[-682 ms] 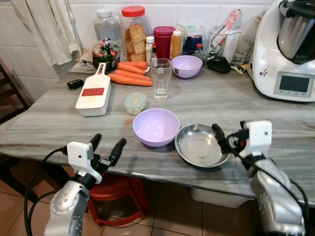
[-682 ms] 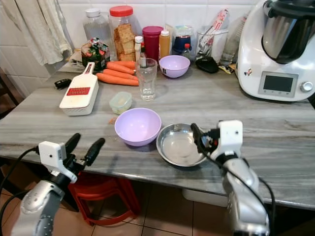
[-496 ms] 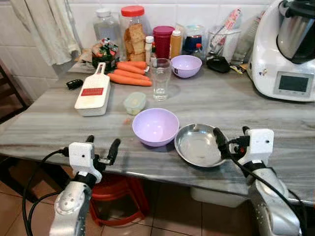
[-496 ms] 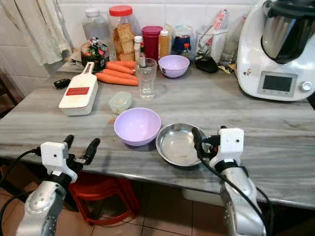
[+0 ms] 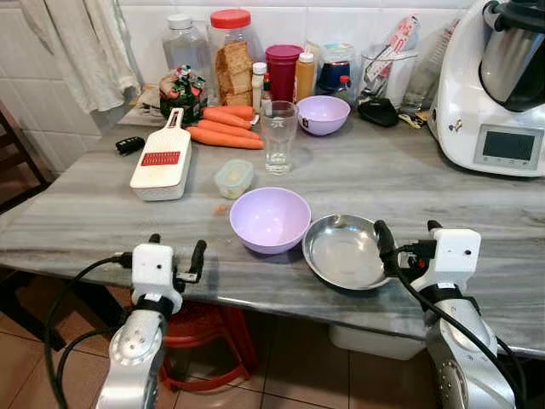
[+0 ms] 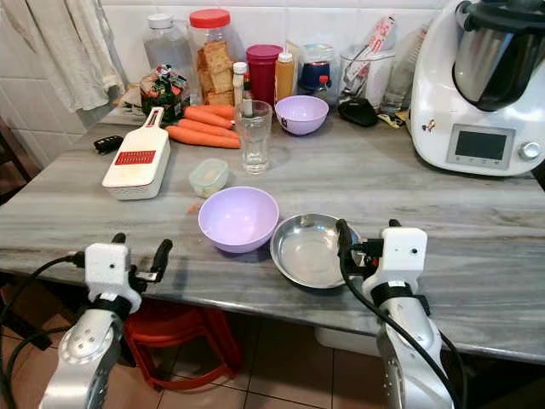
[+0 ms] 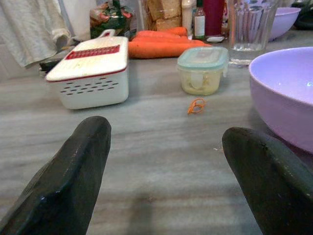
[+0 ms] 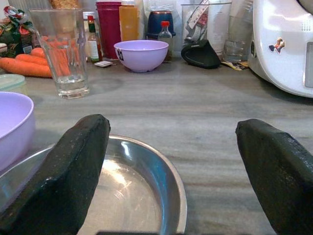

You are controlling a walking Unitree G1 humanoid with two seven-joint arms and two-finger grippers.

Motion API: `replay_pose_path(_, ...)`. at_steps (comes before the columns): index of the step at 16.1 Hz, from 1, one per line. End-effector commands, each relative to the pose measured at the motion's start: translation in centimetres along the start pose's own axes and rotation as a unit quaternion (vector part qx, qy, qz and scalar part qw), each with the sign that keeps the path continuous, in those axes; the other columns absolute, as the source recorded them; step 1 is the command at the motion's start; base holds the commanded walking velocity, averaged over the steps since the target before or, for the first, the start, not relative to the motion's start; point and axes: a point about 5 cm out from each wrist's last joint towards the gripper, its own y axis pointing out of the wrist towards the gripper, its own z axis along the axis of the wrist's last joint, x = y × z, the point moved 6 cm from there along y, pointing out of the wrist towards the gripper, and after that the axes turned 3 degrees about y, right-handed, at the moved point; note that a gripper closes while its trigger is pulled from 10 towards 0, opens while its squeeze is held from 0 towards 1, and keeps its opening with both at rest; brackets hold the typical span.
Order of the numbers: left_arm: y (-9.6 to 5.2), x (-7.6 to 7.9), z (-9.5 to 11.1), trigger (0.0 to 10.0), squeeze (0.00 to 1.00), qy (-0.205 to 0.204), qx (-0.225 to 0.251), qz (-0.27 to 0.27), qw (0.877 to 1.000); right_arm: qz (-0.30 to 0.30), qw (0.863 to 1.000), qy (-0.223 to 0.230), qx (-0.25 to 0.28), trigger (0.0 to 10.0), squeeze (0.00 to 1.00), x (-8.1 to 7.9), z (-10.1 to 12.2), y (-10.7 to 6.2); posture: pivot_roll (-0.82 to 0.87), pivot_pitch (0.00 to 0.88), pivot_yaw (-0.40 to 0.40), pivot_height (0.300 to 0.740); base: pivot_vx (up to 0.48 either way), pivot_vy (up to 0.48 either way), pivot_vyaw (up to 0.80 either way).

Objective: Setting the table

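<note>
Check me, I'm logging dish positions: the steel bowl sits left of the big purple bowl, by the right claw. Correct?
Not quite. The steel bowl sits right of the big purple bowl, as the left eye view shows. It is by the right claw.

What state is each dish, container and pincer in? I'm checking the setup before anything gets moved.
Near purple bowl: upright, empty.
Steel bowl: upright, empty.
Glass: upright, empty.
Small lidded container: closed.
Red-lid jar: closed, holding crackers.
Far purple bowl: upright.
Left pincer: open, holding nothing.
Right pincer: open, holding nothing.
</note>
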Motion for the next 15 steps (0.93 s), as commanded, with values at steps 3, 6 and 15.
replay_pose_path(3, 0.6, 0.0, 0.3, 10.0, 0.0, 0.004, 0.003, 0.006, 1.0, 0.006, 1.0, 0.004, 0.004, 10.0, 0.0, -0.4, 0.1, 0.7, -0.04, 0.0, 0.032, 0.74, -0.299, 0.0, 0.0)
replay_pose_path(6, 0.8, 0.2, 0.4, 10.0, 0.0, 0.006, 0.006, 0.0, 1.0, 0.009, 1.0, 0.004, 0.01, 10.0, 0.0, -0.7, 0.4, 1.3, -0.04, 0.0, 0.039, 0.74, -0.316, 0.0, 0.0)
replay_pose_path(15, 1.5, 0.8, 0.6, 10.0, 0.0, 0.003, 0.012, -0.014, 1.0, -0.002, 1.0, 0.012, 0.015, 10.0, 0.0, -0.6, 0.5, 1.8, -0.05, 0.0, 0.053, 0.74, -0.344, 0.0, 0.0)
